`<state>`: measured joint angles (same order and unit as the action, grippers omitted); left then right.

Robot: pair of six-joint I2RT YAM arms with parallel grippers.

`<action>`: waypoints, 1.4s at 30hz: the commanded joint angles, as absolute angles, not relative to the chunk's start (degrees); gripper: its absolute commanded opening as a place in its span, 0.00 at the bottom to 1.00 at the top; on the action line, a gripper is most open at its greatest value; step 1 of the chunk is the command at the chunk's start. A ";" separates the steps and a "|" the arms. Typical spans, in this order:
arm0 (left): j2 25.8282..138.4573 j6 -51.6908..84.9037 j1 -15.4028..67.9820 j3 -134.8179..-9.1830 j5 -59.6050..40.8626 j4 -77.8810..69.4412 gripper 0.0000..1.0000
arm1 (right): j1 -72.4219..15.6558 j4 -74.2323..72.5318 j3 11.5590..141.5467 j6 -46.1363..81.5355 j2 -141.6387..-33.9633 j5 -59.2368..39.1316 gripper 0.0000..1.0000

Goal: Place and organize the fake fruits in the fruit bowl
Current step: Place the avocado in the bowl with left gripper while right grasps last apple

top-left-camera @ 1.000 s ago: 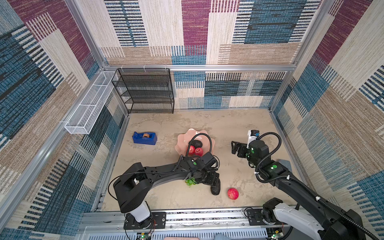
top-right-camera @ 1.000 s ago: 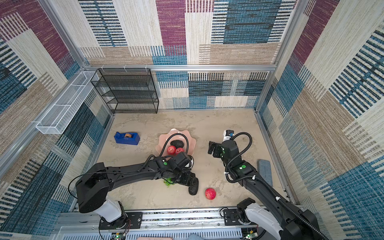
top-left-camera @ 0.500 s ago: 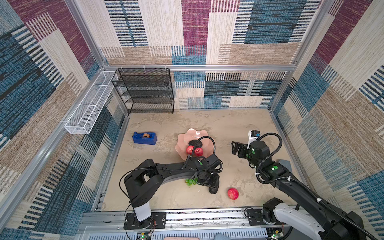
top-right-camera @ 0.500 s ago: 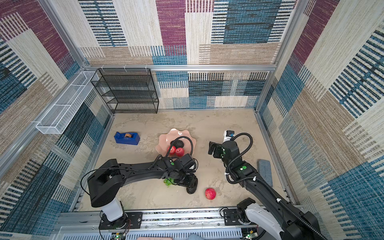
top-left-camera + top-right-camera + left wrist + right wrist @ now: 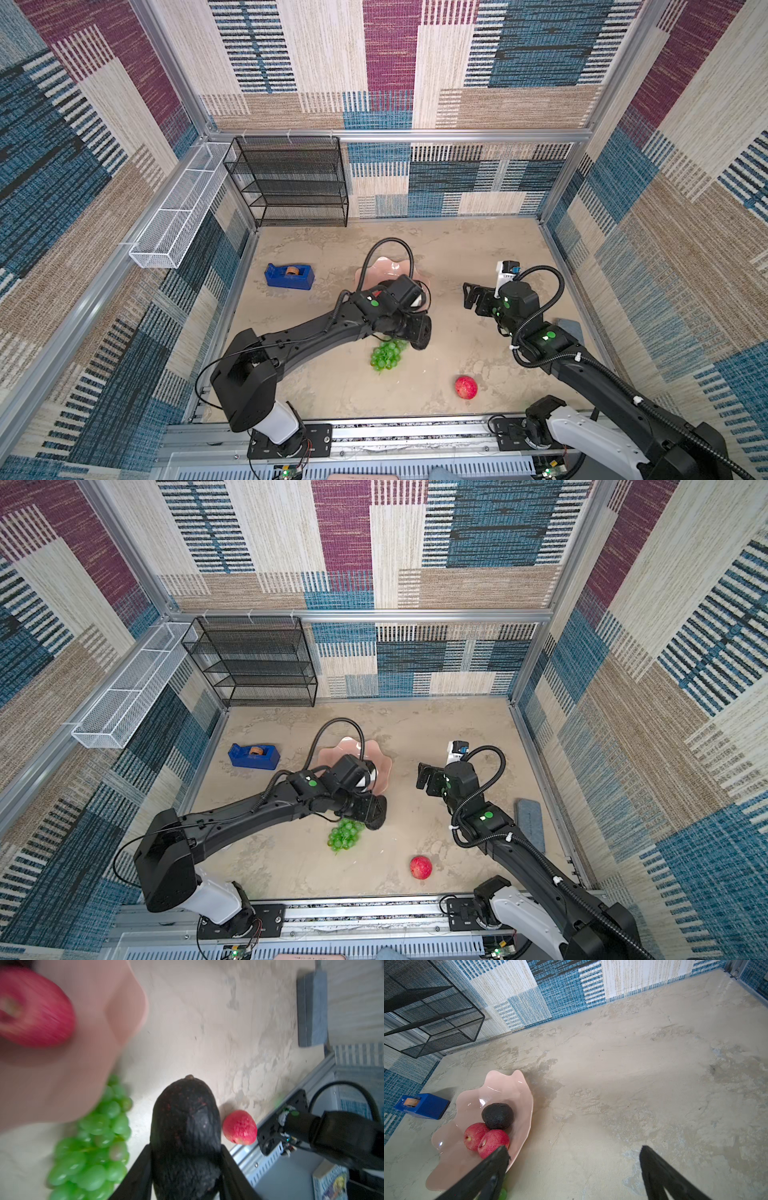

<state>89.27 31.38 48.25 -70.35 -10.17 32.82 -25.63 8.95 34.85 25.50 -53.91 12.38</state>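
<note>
A: What's in the left hand (image 5: 186, 1167)?
B: An avocado (image 5: 185, 1118), clamped between both fingers by its broad end, stem tip pointing away from the hand. Grapes (image 5: 93, 1147) lie just beside it; the bowl (image 5: 89, 1059) is close on that side.
A: How to do this well?
B: Lift clear of the grapes, cross the rim, lower it into bare space by the second avocado (image 5: 497, 1115) and two apples (image 5: 493, 1140), release low so it can't roll.
A: Right hand (image 5: 574, 1150)?
B: Wide, empty, bowl near one finger; the last apple (image 5: 466, 387) sits apart on the bench (image 5: 332, 390)
</note>
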 commanded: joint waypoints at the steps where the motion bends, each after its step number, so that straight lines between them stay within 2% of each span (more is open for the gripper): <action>1: 90.05 23.05 43.50 -74.24 -7.70 35.36 0.38 | -25.58 8.23 35.48 25.31 -54.30 12.13 1.00; 8: 101.39 18.72 38.15 -84.68 -8.42 35.31 0.38 | -25.63 10.01 35.78 25.99 -54.71 12.31 1.00; 13: 109.32 19.23 37.71 -89.82 -10.38 35.08 0.38 | -25.58 10.98 35.53 26.54 -54.75 12.04 1.00; 18: 113.47 20.04 37.53 -91.96 -8.22 36.11 0.40 | -25.58 15.13 36.06 27.44 -55.10 11.96 1.00; 19: 113.88 20.21 37.40 -92.16 -7.71 36.34 0.41 | -25.61 16.57 36.25 27.90 -55.17 11.70 1.00; 23: 114.69 20.50 37.10 -92.61 -6.27 36.56 0.61 | -25.83 21.45 35.98 29.81 -55.47 8.67 0.95; 25: 114.72 20.57 36.96 -92.86 -6.11 36.53 0.66 | -26.65 23.73 35.45 31.00 -55.71 7.91 0.93; 34: 105.74 20.74 35.97 -90.77 -6.49 30.05 0.70 | -41.80 36.54 36.27 43.86 -57.55 11.61 0.88; 42: 84.57 22.94 31.98 -72.84 -3.43 13.14 0.72 | -54.44 50.84 38.12 58.39 -58.97 13.35 0.86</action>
<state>88.99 21.67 33.17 -77.14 -5.04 21.71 -52.16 43.44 37.36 50.48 -58.89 12.21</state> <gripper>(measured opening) 0.721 0.857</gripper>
